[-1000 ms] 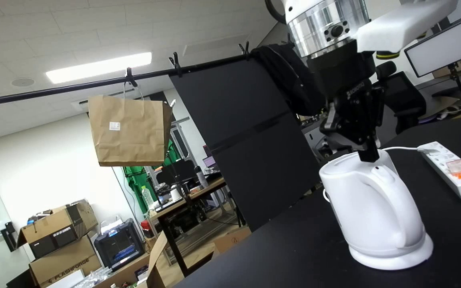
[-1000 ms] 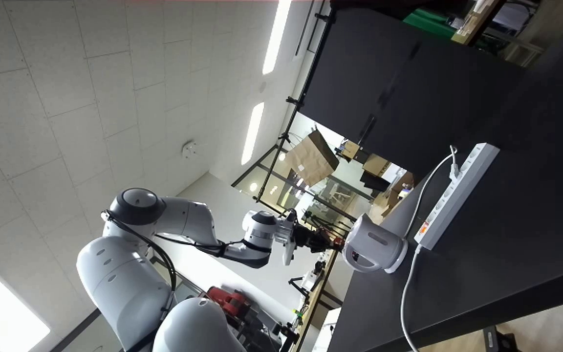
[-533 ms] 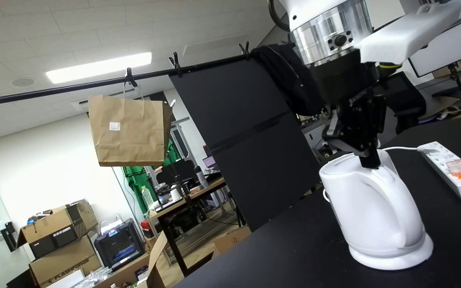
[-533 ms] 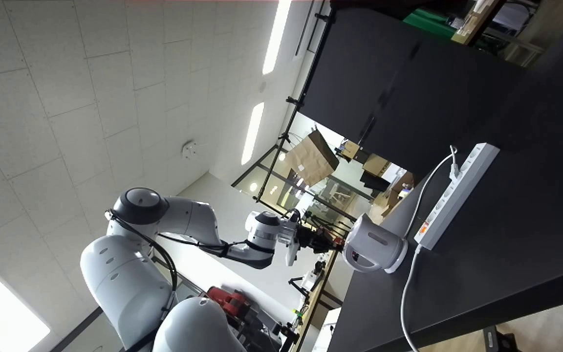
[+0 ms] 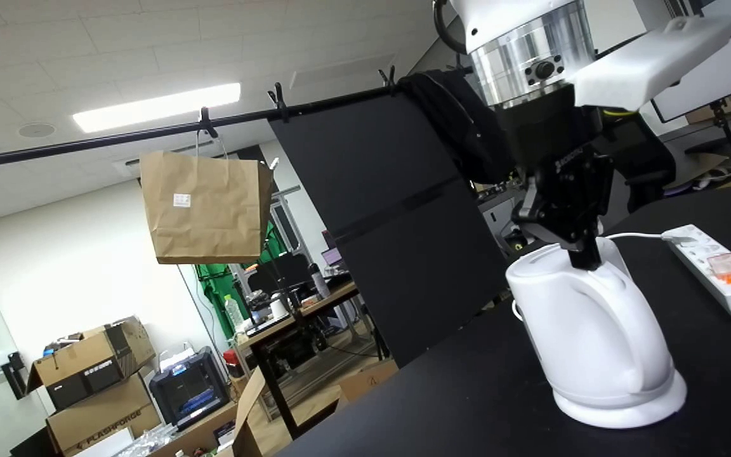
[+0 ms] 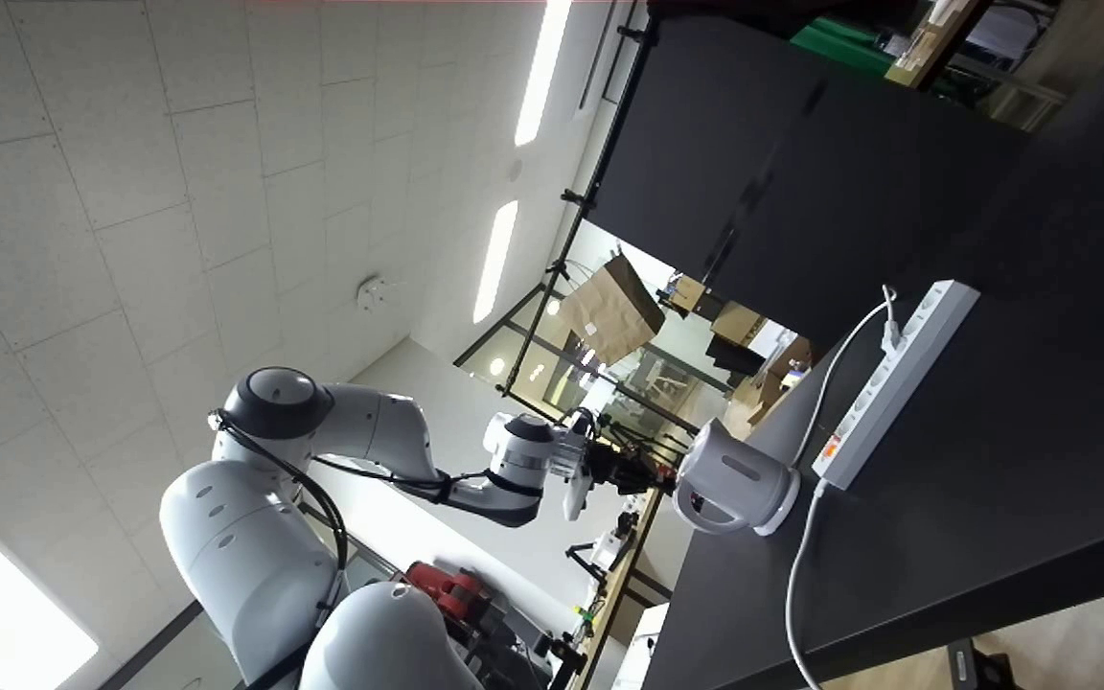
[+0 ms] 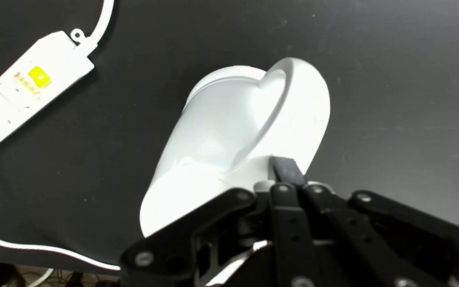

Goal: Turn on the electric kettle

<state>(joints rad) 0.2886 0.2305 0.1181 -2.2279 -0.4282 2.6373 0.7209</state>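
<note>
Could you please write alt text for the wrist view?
A white electric kettle stands on a dark table, with a closed black gripper at the top end of its handle. A white power strip lies at upper left.

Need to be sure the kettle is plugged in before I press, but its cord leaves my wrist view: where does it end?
Observer: In both exterior views, its cord runs to a plug in the power strip, toward the end away from the orange switch.
Operator: Am I in contact?
Observer: In an exterior view, no gap shows between the gripper and the top of the kettle; pressure I can't judge.
Operator: And the side I can't see?
Observer: A long grey panel shows there in an exterior view.
</note>
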